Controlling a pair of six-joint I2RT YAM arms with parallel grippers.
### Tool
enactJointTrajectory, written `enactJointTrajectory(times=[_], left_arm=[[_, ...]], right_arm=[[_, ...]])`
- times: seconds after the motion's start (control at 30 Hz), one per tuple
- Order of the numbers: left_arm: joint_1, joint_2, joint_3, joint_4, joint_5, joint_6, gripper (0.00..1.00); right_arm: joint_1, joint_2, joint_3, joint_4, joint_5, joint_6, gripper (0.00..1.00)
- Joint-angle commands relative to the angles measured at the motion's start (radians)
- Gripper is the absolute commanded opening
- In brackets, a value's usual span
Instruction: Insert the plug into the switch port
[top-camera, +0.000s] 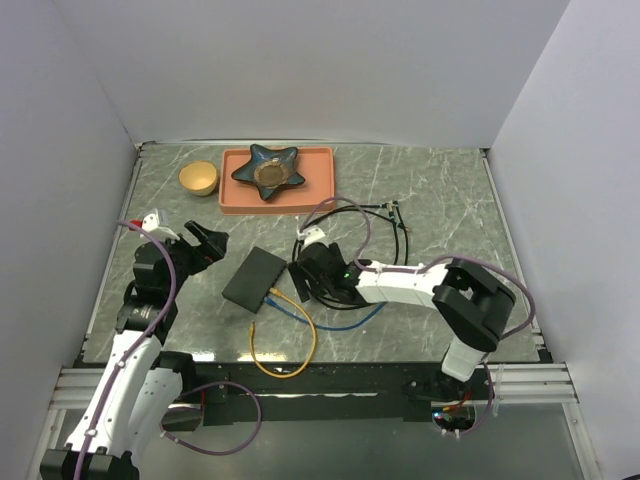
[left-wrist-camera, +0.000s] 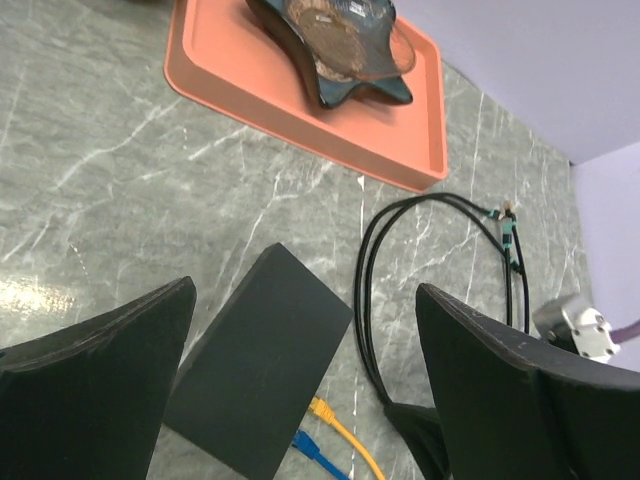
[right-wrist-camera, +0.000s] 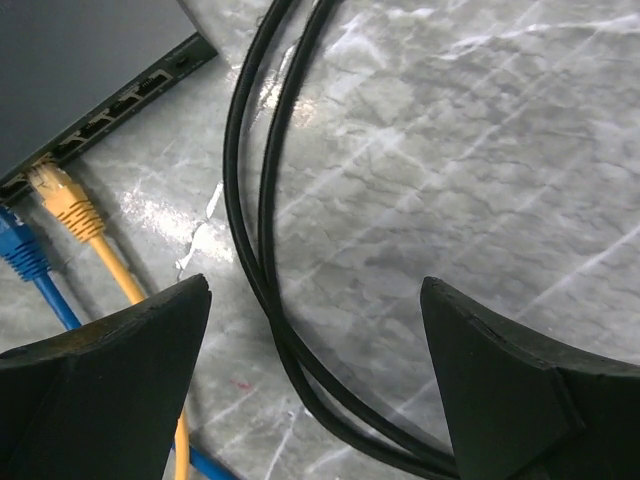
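The switch port (top-camera: 254, 278) is a flat black box lying mid-table, its socket row (right-wrist-camera: 110, 105) facing right. A yellow plug (right-wrist-camera: 60, 190) and a blue plug (right-wrist-camera: 20, 248) lie with their tips at sockets in that row; how deep they sit I cannot tell. My right gripper (right-wrist-camera: 315, 300) hangs open just right of the box (right-wrist-camera: 70, 50), over a black cable (right-wrist-camera: 262, 250), holding nothing. My left gripper (left-wrist-camera: 305, 290) is open above the box (left-wrist-camera: 255, 370), from its left side, also holding nothing. Seen from above, the left gripper (top-camera: 210, 245) and right gripper (top-camera: 300, 272) flank the box.
An orange-pink tray (top-camera: 320, 185) at the back holds a dark star-shaped dish (top-camera: 270, 168); a yellow bowl (top-camera: 198, 178) stands left of it. The yellow cable (top-camera: 285, 370) loops toward the near edge, the blue cable (top-camera: 335, 324) runs right. The black cable (top-camera: 395, 235) coils right of the tray.
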Motion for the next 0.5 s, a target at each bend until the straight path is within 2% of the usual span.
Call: enactJointTrajectory(times=[0.0,0.1,0.2,0.3,0.33,0.4,0.43,0.47], left_arm=[[0.003,0.037,0.024,0.020,0.054,0.013,0.98],[0.003,0.056,0.010,0.037,0.074,0.012,0.98],[0.003,0.065,0.019,0.031,0.076,0.019,0.98],[0.003,0.069,0.017,0.030,0.084,0.027,0.98],[0.003,0.073,0.014,0.037,0.085,0.028,0.98],[0.003,0.077,0.020,0.031,0.082,0.032,0.98],[0.001,0.080,0.024,0.028,0.082,0.035,0.98],[0.003,0.080,0.025,0.031,0.082,0.035,0.98]], right_arm=[[0.022,0.050,0.088,-0.009,0.011,-0.004,0.92],[0.025,0.099,0.117,-0.020,0.017,-0.004,0.88],[0.025,0.135,0.134,-0.030,0.017,0.002,0.69],[0.025,0.159,0.147,-0.038,0.018,0.002,0.58],[0.025,0.167,0.151,-0.041,0.021,0.000,0.44],[0.025,0.167,0.154,-0.047,0.026,0.005,0.27],[0.026,0.156,0.151,-0.049,0.031,0.005,0.12],[0.026,0.147,0.149,-0.044,0.034,0.002,0.06]])
